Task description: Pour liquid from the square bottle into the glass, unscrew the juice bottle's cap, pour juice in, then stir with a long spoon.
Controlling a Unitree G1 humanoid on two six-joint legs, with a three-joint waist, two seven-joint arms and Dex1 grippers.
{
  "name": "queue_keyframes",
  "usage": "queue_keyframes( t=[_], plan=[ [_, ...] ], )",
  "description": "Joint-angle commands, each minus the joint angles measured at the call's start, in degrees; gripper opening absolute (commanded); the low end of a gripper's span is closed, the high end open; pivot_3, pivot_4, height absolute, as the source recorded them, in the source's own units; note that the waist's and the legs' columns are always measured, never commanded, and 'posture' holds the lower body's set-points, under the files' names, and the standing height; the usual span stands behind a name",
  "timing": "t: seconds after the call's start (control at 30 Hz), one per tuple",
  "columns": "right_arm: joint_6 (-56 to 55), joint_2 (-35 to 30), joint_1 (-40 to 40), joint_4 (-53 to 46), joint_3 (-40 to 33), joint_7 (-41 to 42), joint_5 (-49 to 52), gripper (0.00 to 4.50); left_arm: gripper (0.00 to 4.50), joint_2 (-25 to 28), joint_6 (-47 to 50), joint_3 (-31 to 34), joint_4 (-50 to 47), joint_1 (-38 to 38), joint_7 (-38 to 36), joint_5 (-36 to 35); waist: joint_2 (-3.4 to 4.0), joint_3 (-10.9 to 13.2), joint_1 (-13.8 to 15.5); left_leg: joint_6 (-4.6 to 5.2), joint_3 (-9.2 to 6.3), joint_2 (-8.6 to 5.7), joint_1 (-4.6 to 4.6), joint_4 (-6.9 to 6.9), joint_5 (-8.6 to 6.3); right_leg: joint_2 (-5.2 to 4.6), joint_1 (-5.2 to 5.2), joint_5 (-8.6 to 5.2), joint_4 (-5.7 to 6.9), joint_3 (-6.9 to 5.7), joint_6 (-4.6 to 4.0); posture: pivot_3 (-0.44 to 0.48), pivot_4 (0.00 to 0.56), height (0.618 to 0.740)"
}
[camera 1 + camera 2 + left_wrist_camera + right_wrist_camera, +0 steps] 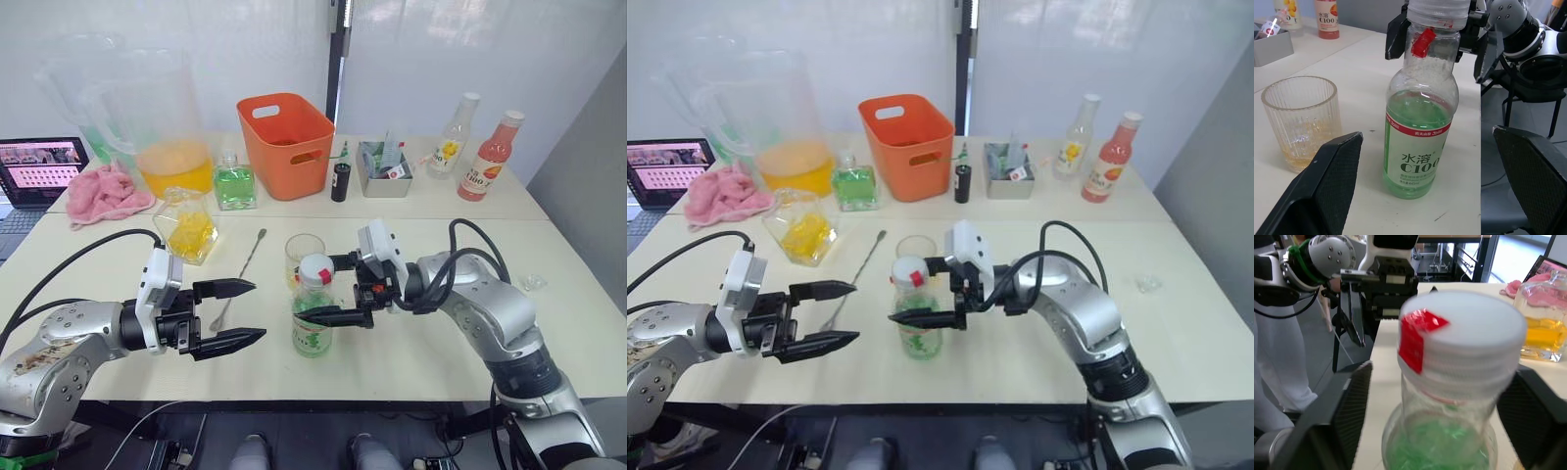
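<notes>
Juice bottle (313, 313) upright near worktop front edge, cap on; glass (303, 257) just behind. R gripper (331, 289) fingers spread around cap, not touching. L gripper (235, 312) fingers spread, empty.

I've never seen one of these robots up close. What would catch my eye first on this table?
Probably the juice bottle standing at the front of the table, white cap on, with the right gripper open around its neck and the left gripper open beside it. Just behind it stands the glass with a little yellowish liquid at the bottom. Further back, the bright orange bin and the big pitcher of orange liquid stand out.
</notes>
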Motion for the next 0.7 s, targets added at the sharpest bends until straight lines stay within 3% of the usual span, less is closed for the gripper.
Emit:
queue_keyframes(
  t=[0.03, 0.27, 0.47, 0.6, 0.7],
  plan=[
    [-2.51, -2.46, -0.13, 0.62, -3.72, 2.14, -0.01, 4.45, 4.50, -0.36, -0.96, 0.51, -1.01, -2.21, 1.21, -0.21, 0.00, 0.00, 0.09, 0.00, 0.00, 0.00, 0.00, 0.01, 0.00, 0.00, 0.01, 0.00, -0.01, 0.00, 0.00, 0.000, 0.150, 0.738],
    [2.31, -10.06, 3.64, -2.49, -11.95, 4.88, 7.25, 4.45, 4.50, 1.47, 4.26, 1.76, -0.60, -4.99, 2.94, -4.79, -0.01, 0.00, 0.02, 0.00, -0.01, 0.00, 0.00, -0.01, 0.00, 0.01, 0.02, 0.00, 0.00, 0.00, 0.02, 0.000, 0.150, 0.738],
    [8.42, -15.41, 10.42, -8.46, -24.60, 0.32, 16.59, 4.45, 4.50, 3.14, -1.29, 0.89, 1.99, -4.33, 2.25, 3.04, -0.01, 0.00, -0.14, 0.00, -0.01, 0.00, 0.03, -0.01, 0.00, 0.02, 0.02, -0.02, 0.02, 0.03, -0.01, 0.000, 0.150, 0.738],
    [3.97, -17.72, 19.33, -9.42, -29.41, -2.77, 10.15, 4.45, 4.50, 2.64, -6.01, -0.08, 4.57, -3.56, 4.70, 10.41, -0.03, -0.02, 0.24, 0.00, -0.01, 0.00, 0.05, 0.01, 0.00, 0.01, 0.05, -0.01, -0.06, 0.02, -0.03, 0.000, 0.150, 0.738],
    [-1.73, -15.86, 25.79, -7.48, -31.43, -7.85, 3.69, 4.45, 4.50, 1.01, -8.15, 0.40, 6.89, -3.95, 6.07, 12.15, -0.03, -0.02, 0.27, 0.00, 0.05, -0.02, 0.02, 0.03, 0.00, -0.04, 0.04, 0.00, -0.11, 0.03, -0.01, 0.000, 0.150, 0.738]
  ],
)
